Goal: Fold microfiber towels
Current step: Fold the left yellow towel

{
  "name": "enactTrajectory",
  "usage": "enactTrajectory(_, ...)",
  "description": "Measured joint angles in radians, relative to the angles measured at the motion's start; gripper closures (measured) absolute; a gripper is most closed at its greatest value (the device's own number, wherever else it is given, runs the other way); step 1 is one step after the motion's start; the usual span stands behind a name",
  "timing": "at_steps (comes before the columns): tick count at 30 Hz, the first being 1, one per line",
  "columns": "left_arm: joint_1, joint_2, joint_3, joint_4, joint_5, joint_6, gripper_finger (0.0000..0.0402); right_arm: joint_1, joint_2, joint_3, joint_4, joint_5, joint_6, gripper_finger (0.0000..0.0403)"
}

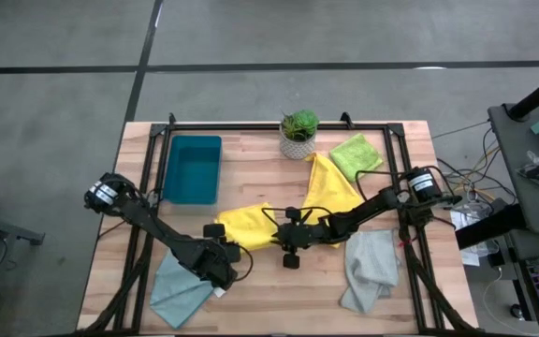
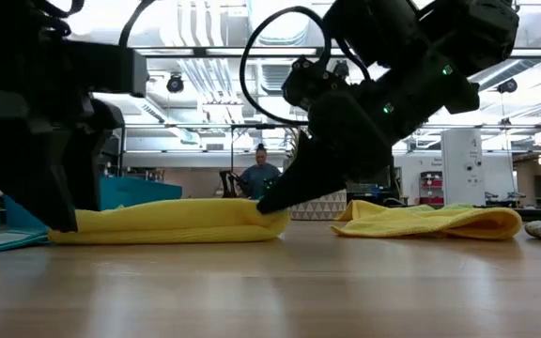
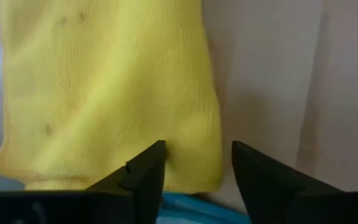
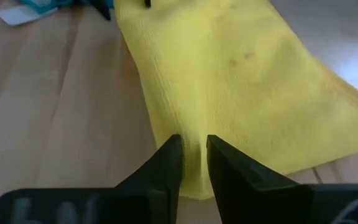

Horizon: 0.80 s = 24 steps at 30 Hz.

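Near the middle of the wooden table [image 1: 251, 140], just in front of the potted plant [image 1: 298, 133], lies the folded yellow towel [image 1: 246, 225] that both arms are working on; it is one of two yellow cloths, the second yellow towel [image 1: 330, 187] lying beside it toward the right arm's side, not touching it. Five towels show in all: besides the two yellow ones, one lime green towel [image 1: 356, 153] sits just beside the plant toward the right arm's side, one pale grey towel [image 1: 370, 270] lies farther from the plant at the front right, and one light teal towel [image 1: 181, 288] lies at the front left. The right gripper [image 4: 193, 163] is pinched narrowly on the edge of the folded yellow towel, its two fingers almost together with cloth between them. The left gripper [image 3: 196, 171] stands at the opposite end of that towel with its fingers spread apart, the cloth's hem lying between and past them, not clamped. One dark teal tray [image 1: 193, 168] sits beside the plant toward the left arm's side. One person [image 2: 259, 175] stands in the room far behind the table.
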<state>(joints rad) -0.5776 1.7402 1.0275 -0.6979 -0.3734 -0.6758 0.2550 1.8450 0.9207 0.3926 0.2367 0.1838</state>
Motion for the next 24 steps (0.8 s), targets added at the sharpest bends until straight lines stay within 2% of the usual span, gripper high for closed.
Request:
enactTrajectory(5,0.001,0.009,-0.003,-0.005,0.001,0.001,0.0327,0.0,0.001,0.0,-0.009,-0.001,-0.007,0.0339)
enactTrajectory(7,0.001,0.005,0.001,-0.048,0.001,0.001,0.0369,0.0,-0.006,0.0,-0.031,-0.002,-0.017,0.034)
enactTrajectory(9,0.003,-0.012,0.003,-0.089,0.002,0.0,0.0392,0.0,-0.017,0.0,-0.059,-0.006,-0.025,0.0345)
enactTrajectory(14,0.007,-0.038,0.0,-0.106,0.002,0.004,0.0391,0.0,-0.024,0.0,-0.08,-0.018,-0.046,0.0389)
enactTrajectory(24,0.007,-0.031,-0.013,-0.082,0.007,0.005,0.0391,0.0,-0.024,0.0,-0.109,-0.061,-0.046,0.0394)
